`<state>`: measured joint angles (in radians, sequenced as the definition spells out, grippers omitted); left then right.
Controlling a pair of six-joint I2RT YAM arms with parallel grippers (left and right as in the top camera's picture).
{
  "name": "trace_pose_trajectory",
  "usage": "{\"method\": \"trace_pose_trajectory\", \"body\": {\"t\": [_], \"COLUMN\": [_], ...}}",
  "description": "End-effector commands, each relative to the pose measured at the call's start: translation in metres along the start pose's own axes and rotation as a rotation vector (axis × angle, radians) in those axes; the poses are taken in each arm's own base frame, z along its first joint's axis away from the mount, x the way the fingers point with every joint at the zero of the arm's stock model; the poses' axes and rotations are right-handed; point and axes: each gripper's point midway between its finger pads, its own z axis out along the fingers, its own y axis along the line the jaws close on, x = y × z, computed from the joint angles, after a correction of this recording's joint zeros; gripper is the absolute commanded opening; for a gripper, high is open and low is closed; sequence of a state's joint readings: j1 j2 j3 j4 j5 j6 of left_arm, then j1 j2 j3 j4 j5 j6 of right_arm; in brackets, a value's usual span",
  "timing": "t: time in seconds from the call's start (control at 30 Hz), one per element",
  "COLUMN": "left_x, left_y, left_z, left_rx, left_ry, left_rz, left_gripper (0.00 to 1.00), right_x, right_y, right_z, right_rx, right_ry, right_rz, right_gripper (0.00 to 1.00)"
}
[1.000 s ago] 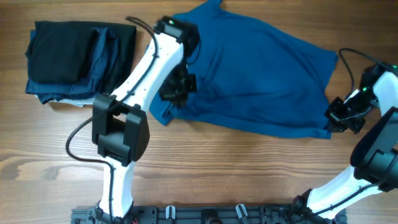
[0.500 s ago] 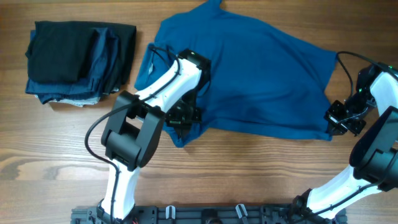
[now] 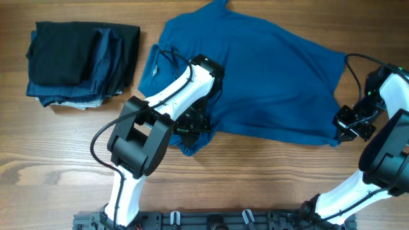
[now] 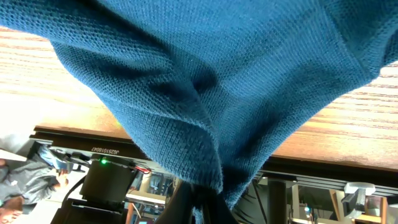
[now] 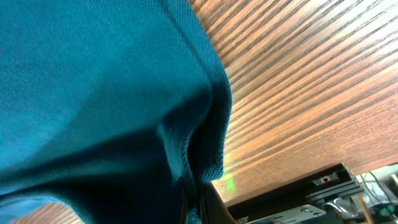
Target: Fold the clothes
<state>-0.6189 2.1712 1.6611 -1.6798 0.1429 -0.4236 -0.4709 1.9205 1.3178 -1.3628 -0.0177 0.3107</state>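
Note:
A blue knit shirt (image 3: 268,76) lies spread across the far middle of the wooden table. My left gripper (image 3: 190,126) is shut on the shirt's lower left edge; the pinched cloth fills the left wrist view (image 4: 205,93), fingers closed at the bottom (image 4: 200,205). My right gripper (image 3: 350,122) is shut on the shirt's lower right corner; in the right wrist view the cloth (image 5: 112,99) hangs from the closed fingers (image 5: 196,202).
A stack of folded dark clothes (image 3: 80,61) sits at the far left of the table. Bare wooden table (image 3: 255,179) lies in front of the shirt. A black rail (image 3: 211,220) with the arm bases runs along the near edge.
My left gripper has moved toward the near side, dragging the shirt's left edge with it. The right gripper has stayed almost still on its corner.

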Motion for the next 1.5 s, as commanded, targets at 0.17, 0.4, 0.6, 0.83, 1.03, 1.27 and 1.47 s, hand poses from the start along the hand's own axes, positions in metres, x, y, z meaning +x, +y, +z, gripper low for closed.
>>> {"method": "trace_pose_trajectory", "body": {"t": [0.17, 0.4, 0.6, 0.83, 1.03, 1.27, 1.47], "left_x": [0.013, 0.017, 0.010, -0.026, -0.062, -0.080, -0.080], "left_y": [-0.008, -0.008, 0.006, 0.029, 0.081, 0.122, 0.126], "left_z": [-0.003, -0.009, -0.054, -0.156, -0.219, -0.226, -0.226], "left_rx": [-0.011, -0.001, 0.129, 0.376, 0.508, 0.531, 0.532], "left_ry": [-0.021, -0.046, -0.212, -0.674, -0.948, -0.991, -0.992], "left_rz": [0.029, 0.049, 0.013, -0.032, -0.163, -0.267, -0.277], "left_gripper": [0.35, 0.72, 0.69, 0.71, 0.72, 1.00, 1.00], "right_x": [0.005, -0.001, -0.025, -0.051, -0.079, -0.130, -0.173], "right_y": [-0.003, 0.000, 0.012, 0.055, 0.105, 0.137, 0.159], "right_z": [-0.002, -0.015, -0.083, -0.181, -0.231, -0.239, -0.204], "right_rx": [0.024, 0.011, -0.034, -0.168, -0.384, -0.366, -0.358], "right_ry": [0.002, -0.036, -0.197, -0.512, -0.742, -0.908, -0.888], "right_rz": [0.001, -0.006, -0.071, -0.262, -0.431, -0.556, -0.558], "right_gripper": [0.33, 0.55, 0.55, 0.56, 0.06, 0.04, 0.04]}}
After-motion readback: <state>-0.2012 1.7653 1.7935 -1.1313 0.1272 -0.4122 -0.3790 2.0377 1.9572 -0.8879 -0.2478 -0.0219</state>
